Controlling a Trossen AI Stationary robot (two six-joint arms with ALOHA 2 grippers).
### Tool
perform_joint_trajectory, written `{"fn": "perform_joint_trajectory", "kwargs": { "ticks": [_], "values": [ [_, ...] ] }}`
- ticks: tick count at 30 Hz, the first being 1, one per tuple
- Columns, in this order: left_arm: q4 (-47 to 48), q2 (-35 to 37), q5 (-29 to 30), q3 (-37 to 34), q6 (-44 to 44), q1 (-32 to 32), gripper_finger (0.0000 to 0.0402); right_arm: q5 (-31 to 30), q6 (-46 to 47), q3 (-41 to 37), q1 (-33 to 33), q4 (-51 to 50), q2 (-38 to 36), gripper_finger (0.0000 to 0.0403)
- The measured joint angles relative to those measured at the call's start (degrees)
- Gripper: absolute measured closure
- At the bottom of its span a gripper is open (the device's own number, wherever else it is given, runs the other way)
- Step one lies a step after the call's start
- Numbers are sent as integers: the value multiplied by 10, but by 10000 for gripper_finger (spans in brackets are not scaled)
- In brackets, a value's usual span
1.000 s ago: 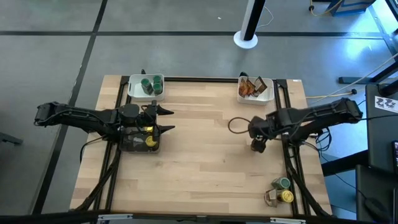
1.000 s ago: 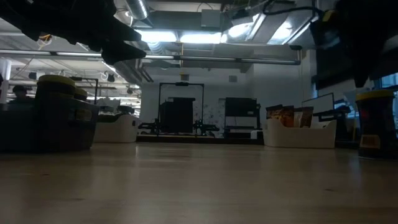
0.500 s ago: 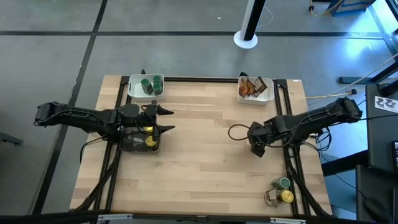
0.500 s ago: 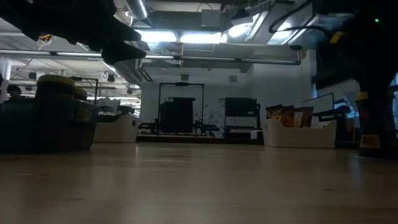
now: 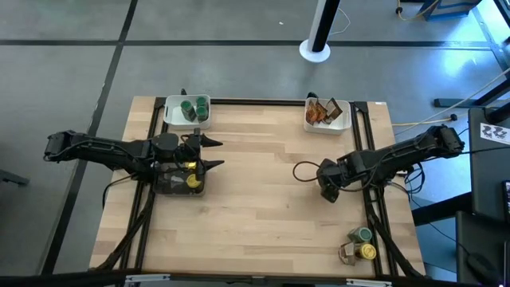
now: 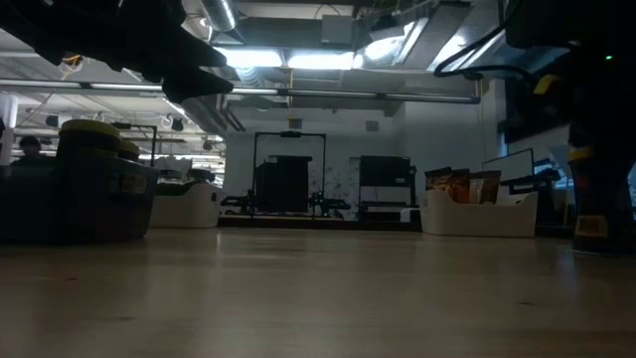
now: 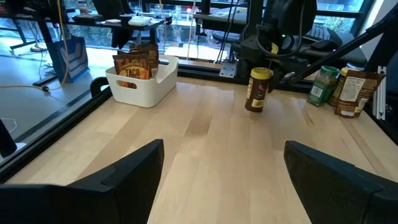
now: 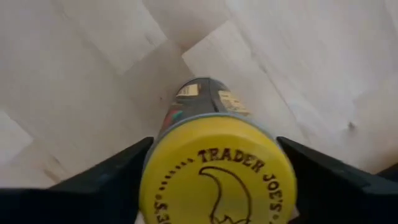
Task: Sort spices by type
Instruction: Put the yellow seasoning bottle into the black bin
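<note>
A yellow-lidded spice jar [image 7: 257, 90] stands upright on the table right of centre. My right gripper [image 5: 327, 191] points down over it, one finger on each side of its yellow lid [image 8: 217, 174]. My left gripper [image 5: 221, 154] hangs open and holding nothing over the table's left side, beside a dark tray [image 5: 169, 185] that holds another yellow-lidded jar [image 5: 192, 181]. Green-lidded jars [image 5: 191, 108] stand in the far-left white tray [image 5: 170, 119]. Brown-orange packets [image 5: 319, 112] stand in the far-right white tray [image 5: 344, 121]. My right gripper comes at the jar from above, and its fingers [image 8: 112, 174] flank the lid. The lid hides their inner faces, so I cannot tell whether they touch it. The jar stands on its base on the table.
Near the right front corner stand a green-lidded jar [image 5: 364, 234], a yellow-lidded jar [image 5: 367, 252] and a packet [image 5: 347, 253]. A cable loop [image 5: 301, 169] hangs off the right arm. The middle of the wooden table [image 5: 255, 199] is bare.
My right gripper has come down over the yellow-lidded jar, drifting slightly toward the table's near edge. In the low view it now covers the jar's lid. The jar has stayed in place.
</note>
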State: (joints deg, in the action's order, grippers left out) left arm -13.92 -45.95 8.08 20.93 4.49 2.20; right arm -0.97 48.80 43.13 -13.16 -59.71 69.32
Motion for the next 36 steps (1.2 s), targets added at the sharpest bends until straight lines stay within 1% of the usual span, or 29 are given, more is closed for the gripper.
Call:
{"fn": "perform_joint_trajectory", "kwargs": {
  "ticks": [4, 5, 11, 17, 20, 25, 27, 30, 36],
  "values": [
    [0, 0, 3, 0, 0, 0, 88, 6, -10, 0, 1, 13, 0, 181],
    [0, 0, 3, 0, 0, 0, 88, 6, -10, 0, 1, 21, 0, 188],
    [0, -1, 3, 0, 4, -4, 88, 21, -34, 0, 0, 118, 0, 187],
    [-8, -15, 3, 0, 5, -17, 88, 19, -64, 0, 0, 225, 0, 187],
    [-25, -28, 3, 1, 11, -22, 88, 7, -80, 0, 0, 285, 0, 187],
    [-24, -58, 3, 16, 17, -26, 88, -48, -131, 1, -11, 427, 3, 187],
    [-24, -73, 3, 23, 17, -27, 88, -60, -159, 1, -14, 475, 9, 187],
    [-23, -95, 3, 34, 24, -33, 88, -68, -177, 1, -15, 521, 23, 187],
    [-22, -134, 3, 71, 45, -49, 88, -72, -180, 1, -15, 566, 64, 187]
  ]
}}
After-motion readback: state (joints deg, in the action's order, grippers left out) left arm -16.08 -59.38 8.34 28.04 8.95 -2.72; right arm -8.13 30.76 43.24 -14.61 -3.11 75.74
